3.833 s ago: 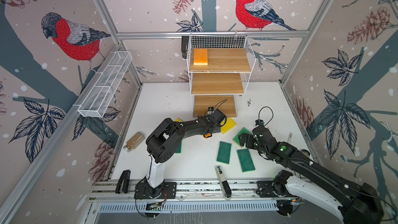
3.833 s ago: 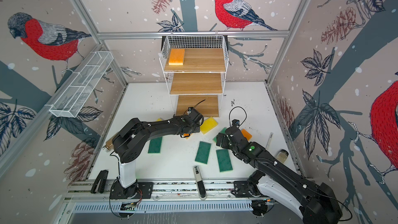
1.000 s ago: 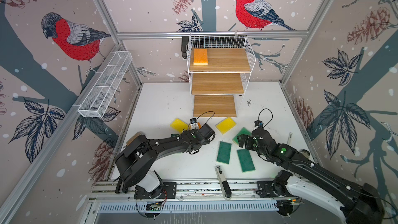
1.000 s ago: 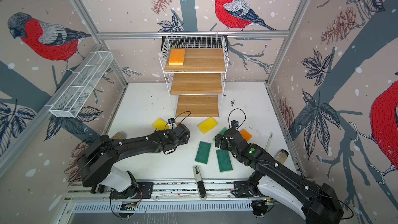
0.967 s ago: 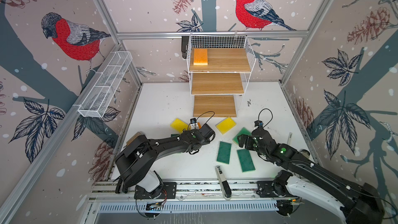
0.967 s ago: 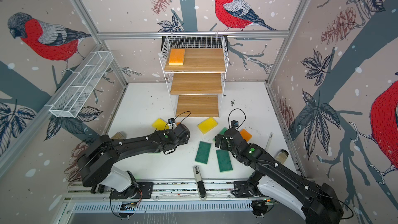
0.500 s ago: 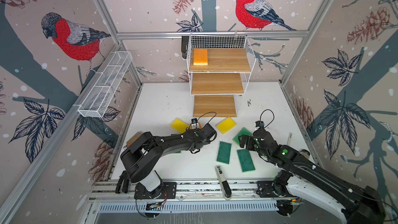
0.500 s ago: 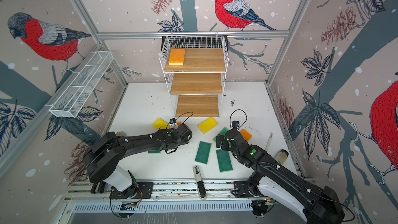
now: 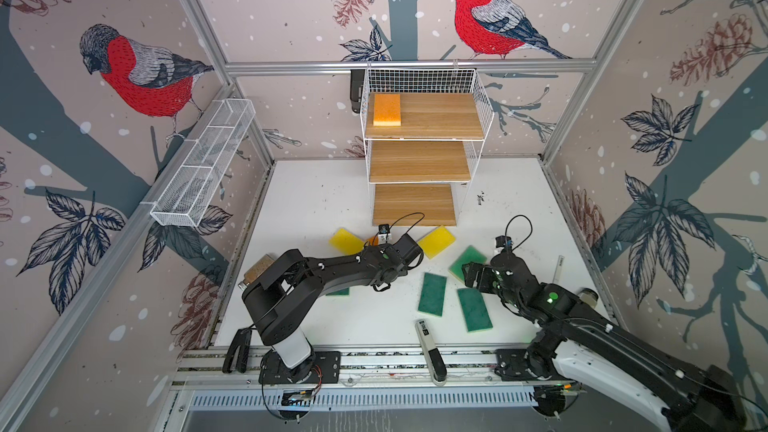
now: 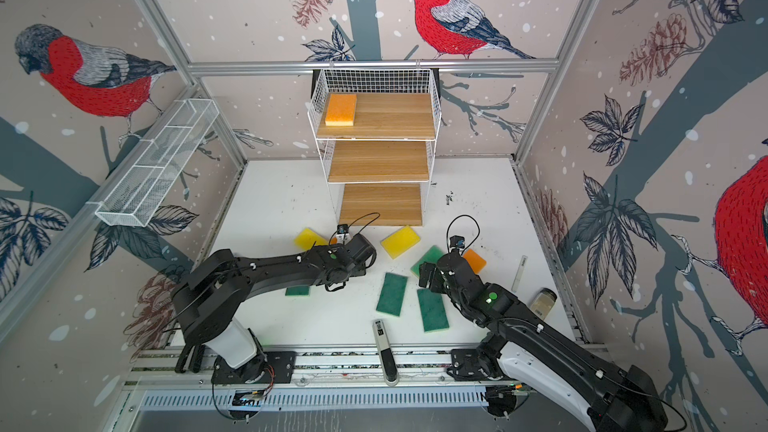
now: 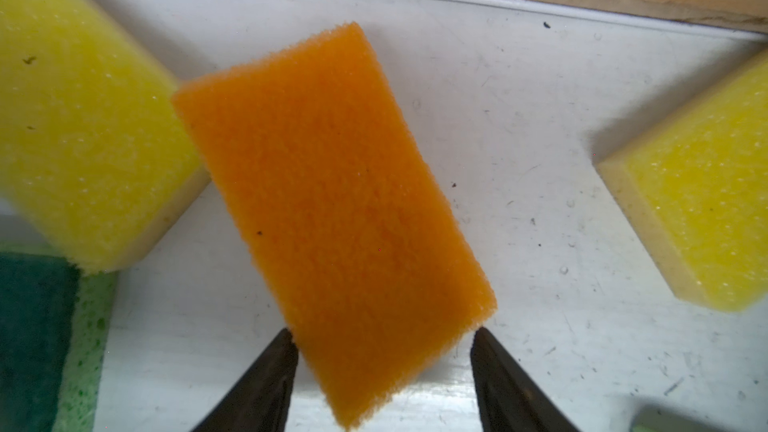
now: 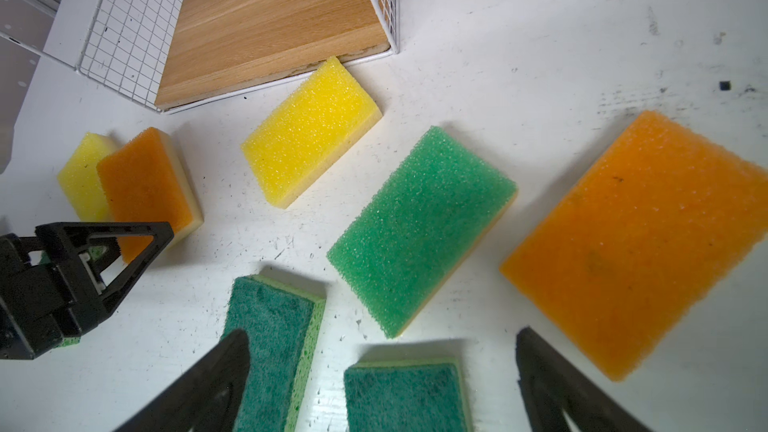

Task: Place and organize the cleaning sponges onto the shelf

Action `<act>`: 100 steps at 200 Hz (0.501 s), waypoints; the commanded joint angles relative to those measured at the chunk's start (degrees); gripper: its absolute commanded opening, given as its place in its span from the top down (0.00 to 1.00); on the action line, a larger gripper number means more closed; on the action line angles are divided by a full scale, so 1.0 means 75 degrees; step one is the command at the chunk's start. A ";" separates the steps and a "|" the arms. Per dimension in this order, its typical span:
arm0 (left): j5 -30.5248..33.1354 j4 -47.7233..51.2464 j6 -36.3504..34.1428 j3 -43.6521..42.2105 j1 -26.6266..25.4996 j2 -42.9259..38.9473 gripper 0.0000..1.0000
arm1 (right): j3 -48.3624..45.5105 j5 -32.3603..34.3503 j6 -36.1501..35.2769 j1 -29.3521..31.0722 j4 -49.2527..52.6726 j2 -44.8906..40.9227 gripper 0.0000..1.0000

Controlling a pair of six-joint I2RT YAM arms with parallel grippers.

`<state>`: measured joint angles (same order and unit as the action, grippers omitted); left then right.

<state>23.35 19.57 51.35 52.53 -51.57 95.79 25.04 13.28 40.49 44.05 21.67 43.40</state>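
Just beside orange sponge [image 11: 332,218], 2 yellow sponges [image 11: 83,118]

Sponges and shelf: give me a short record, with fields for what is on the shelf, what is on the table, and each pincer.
shelf: white wire rack with three wooden boards
on shelf: one orange foam sponge, top board, left end; lower boards bare
on white tabletop: two yellow foam sponges, four green sponges, a second orange sponge
left pincer: jaws either side of a third orange sponge, at its edges; grip unclear
right pincer: open, empty, above the green sponges
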 commanded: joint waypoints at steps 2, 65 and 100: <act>-0.0085 -0.0133 -0.0454 0.0087 -0.0013 0.0060 0.36 | -0.0032 0.0140 0.0040 -0.0003 0.0090 -0.0075 0.01; -0.0344 -0.0243 -0.0847 0.0112 0.0041 0.0163 0.56 | -0.0057 0.0182 0.0086 -0.0003 0.0109 -0.0193 0.01; -0.0520 -0.0289 -0.0381 0.0013 0.0104 -0.0128 0.38 | -0.0045 0.0163 0.0086 -0.0003 0.0131 -0.0272 0.01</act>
<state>20.78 18.46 46.50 53.01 -51.07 96.49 24.67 13.50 40.71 44.05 21.71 41.80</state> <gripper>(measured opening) 0.616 0.995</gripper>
